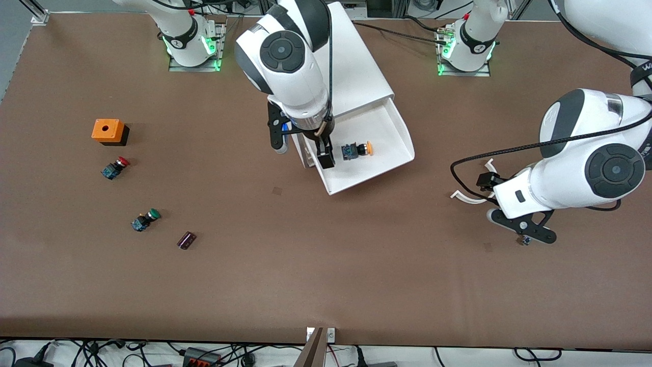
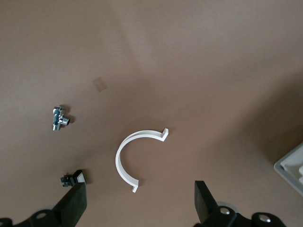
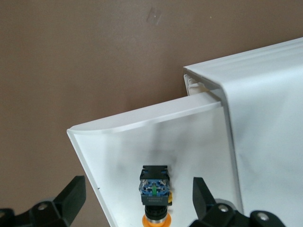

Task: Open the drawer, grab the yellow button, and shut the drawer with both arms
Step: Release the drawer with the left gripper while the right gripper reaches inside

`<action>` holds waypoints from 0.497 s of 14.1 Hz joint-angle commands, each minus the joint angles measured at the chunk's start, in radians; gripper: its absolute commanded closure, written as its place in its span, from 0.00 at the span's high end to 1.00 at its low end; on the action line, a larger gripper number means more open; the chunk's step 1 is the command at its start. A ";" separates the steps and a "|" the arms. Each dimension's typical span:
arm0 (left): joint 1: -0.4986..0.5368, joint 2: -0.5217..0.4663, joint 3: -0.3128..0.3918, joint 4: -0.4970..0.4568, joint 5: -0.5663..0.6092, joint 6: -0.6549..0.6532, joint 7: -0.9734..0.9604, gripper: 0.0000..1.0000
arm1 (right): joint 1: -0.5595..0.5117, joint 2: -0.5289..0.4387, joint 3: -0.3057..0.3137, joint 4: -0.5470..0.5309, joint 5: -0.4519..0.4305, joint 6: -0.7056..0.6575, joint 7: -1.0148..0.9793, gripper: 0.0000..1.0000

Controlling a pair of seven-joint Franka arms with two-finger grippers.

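Note:
The white drawer stands pulled out of the white cabinet, toward the front camera. Inside it the button lies on its side, with a yellow-orange cap and a dark black-blue body. My right gripper hangs open over the drawer, at the side wall toward the right arm's end. In the right wrist view the button shows between its fingers, untouched. My left gripper is open and holds nothing, high over the table toward the left arm's end.
A curved white clip, a small metal fitting and a tiny black part lie under the left gripper. Toward the right arm's end lie an orange box, a red-capped button, a green-capped button and a small dark block.

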State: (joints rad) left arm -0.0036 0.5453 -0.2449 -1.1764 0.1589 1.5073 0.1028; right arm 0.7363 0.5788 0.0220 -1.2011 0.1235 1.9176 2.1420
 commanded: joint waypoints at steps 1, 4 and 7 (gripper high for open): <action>-0.007 0.008 0.012 0.029 0.025 -0.009 -0.125 1.00 | 0.020 0.042 -0.014 0.061 0.002 -0.014 0.039 1.00; -0.007 0.008 0.009 0.029 0.021 -0.009 -0.269 1.00 | 0.043 0.067 -0.017 0.063 -0.007 0.021 0.084 1.00; 0.014 0.012 0.007 0.020 0.011 0.059 -0.285 1.00 | 0.061 0.082 -0.016 0.066 -0.007 0.020 0.105 1.00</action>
State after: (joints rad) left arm -0.0006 0.5471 -0.2367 -1.1717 0.1592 1.5302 -0.1594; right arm 0.7717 0.6347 0.0208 -1.1759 0.1231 1.9443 2.1928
